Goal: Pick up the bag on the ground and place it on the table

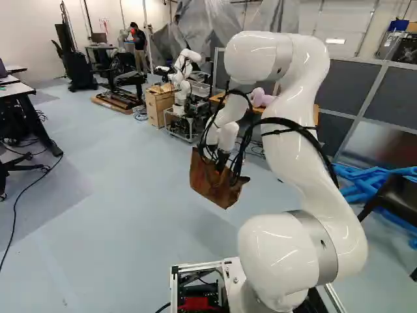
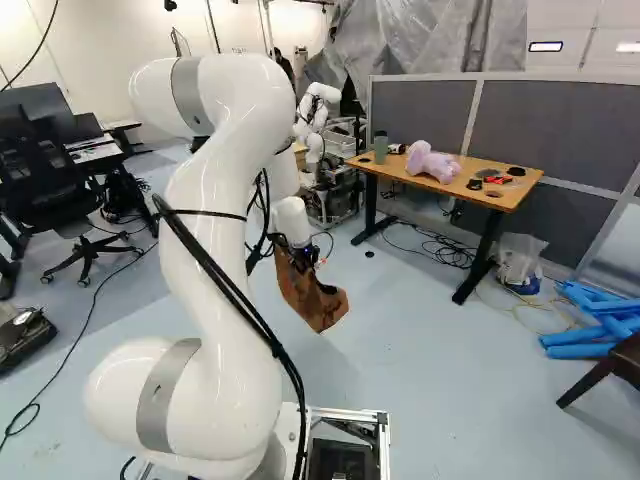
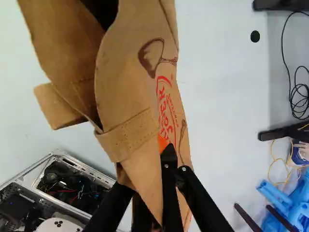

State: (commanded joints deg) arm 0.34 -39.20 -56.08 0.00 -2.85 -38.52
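Claw (image 3: 167, 151) fingers, nearly together, pinch one wall of the brown bag (image 3: 130, 72), likely why it hangs tilted, clear of the floor (image 2: 460, 380). Beyond stands the table (image 2: 515, 190); its pink object (image 2: 432, 163) and smaller items probably dictate where the bag fits.

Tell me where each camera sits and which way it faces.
Left base view: on the base, behind the arm to its left, facing ahead and slightly down; the arm shows right of the middle.
Right base view: on the base, behind the arm to its right, facing the same way; the arm shows left of the middle.
Wrist view: at the arm's end, looking along the tool toward the floor; the tool's fingers show.
Shared: both base views show the bag and table.
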